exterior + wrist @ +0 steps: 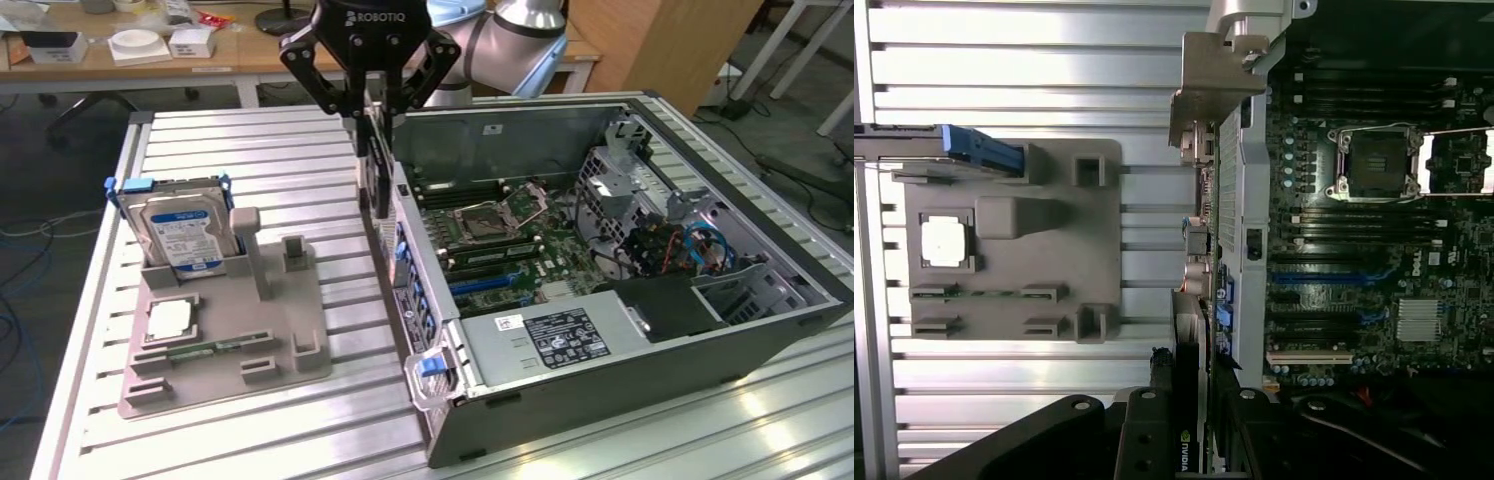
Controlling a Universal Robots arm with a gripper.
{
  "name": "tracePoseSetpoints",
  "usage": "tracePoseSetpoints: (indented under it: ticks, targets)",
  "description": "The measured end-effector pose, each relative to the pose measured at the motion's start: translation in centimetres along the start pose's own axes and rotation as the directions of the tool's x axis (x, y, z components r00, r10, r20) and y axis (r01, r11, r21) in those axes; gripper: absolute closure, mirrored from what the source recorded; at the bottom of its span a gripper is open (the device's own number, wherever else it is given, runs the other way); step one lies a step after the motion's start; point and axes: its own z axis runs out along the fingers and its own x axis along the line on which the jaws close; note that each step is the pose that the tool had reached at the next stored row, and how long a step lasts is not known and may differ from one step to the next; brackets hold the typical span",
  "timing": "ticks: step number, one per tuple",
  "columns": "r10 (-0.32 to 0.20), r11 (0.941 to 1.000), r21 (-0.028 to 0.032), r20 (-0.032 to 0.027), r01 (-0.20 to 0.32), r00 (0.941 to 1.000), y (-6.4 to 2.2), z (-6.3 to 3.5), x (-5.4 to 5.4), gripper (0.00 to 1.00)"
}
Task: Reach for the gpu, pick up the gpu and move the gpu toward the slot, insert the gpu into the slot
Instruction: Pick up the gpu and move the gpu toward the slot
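My gripper (378,112) hangs above the left wall of the open computer case (747,345), shut on the gpu (379,175). The gpu is a thin dark card that hangs edge-down from the fingers, just over the case's wall on the exterior view's left. In the wrist view the gpu (1189,390) shows edge-on between the black fingers (1144,435), my gripper (1192,425) closed around it. The slot (483,283) is a blue strip on the green motherboard, lower inside the case; in the wrist view the slot (1309,278) lies beside the card, apart from it.
A grey fixture tray (227,330) on the slatted table holds a hard drive (180,225) upright, a processor chip (170,320) and a green memory stick (200,350). Inside the case are the processor socket (478,222), a power supply (554,335) and blue cables (694,245).
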Motion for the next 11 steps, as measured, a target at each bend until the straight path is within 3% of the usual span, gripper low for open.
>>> tracePoseSetpoints:
  ticks: [11]
  targets:
    - [0.008, 1.0, 0.0001, -0.0002, -0.008, 1.0, 0.01, 0.02, -0.95, 0.74]
